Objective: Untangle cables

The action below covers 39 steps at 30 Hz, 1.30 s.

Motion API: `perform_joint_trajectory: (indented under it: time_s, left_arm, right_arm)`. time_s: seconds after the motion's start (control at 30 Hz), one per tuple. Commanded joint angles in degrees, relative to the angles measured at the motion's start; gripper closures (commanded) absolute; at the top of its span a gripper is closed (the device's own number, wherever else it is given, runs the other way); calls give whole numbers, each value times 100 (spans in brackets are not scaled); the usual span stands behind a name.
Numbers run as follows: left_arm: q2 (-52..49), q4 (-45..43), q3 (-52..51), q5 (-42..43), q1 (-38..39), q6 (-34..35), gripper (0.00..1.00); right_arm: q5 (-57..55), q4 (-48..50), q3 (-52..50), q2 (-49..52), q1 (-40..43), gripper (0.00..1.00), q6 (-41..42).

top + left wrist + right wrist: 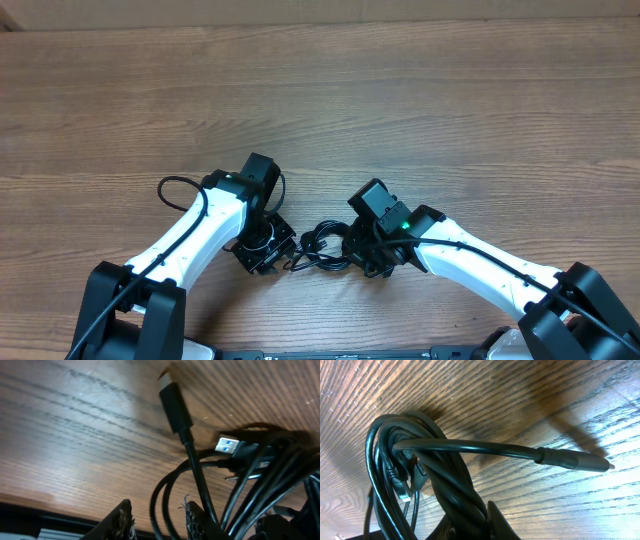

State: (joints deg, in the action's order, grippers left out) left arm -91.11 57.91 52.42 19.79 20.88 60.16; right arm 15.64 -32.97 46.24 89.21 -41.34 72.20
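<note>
The cables lie as a small black coiled bundle on the wood table between my two grippers. In the left wrist view, two strands of the cables loop through the gap of my left gripper, whose jaws stand apart and open without pinching them. A black plug points up and away, and a silvery plug with a blue insert lies beside the bundle. My right gripper is shut on a twisted run of the cables. One strand ends in a long plug that sticks out to the right.
The bare wood table stretches behind and to both sides. The white arms come in from the front edge, with their own thicker black wires running along them.
</note>
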Motion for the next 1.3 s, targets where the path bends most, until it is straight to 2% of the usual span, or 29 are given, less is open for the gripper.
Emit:
perform_joint_trajectory:
  time_s: [0.0, 0.23, 0.43, 0.57, 0.8, 1.27]
  left_arm:
    - [13, -151, -59, 72, 173, 186, 66]
    - [13, -291, -59, -173, 367, 380, 72]
    - [13, -291, -59, -485, 389, 439, 82]
    - [13, -289, -59, -492, 391, 577, 82]
    - [13, -236, -59, -459, 391, 636, 71]
    - [9, -227, -59, -323, 455, 1143, 77]
  right_arm:
    - [-63, 26, -7, 17, -7, 88, -31]
    - [-15, 26, -7, 17, -7, 88, -31]
    - [-13, 26, -7, 17, -7, 88, -31]
    - [-13, 26, -7, 17, -7, 88, -28]
    - [-13, 26, -7, 17, -7, 88, -31]
    - [-15, 28, -7, 17, -7, 88, -31]
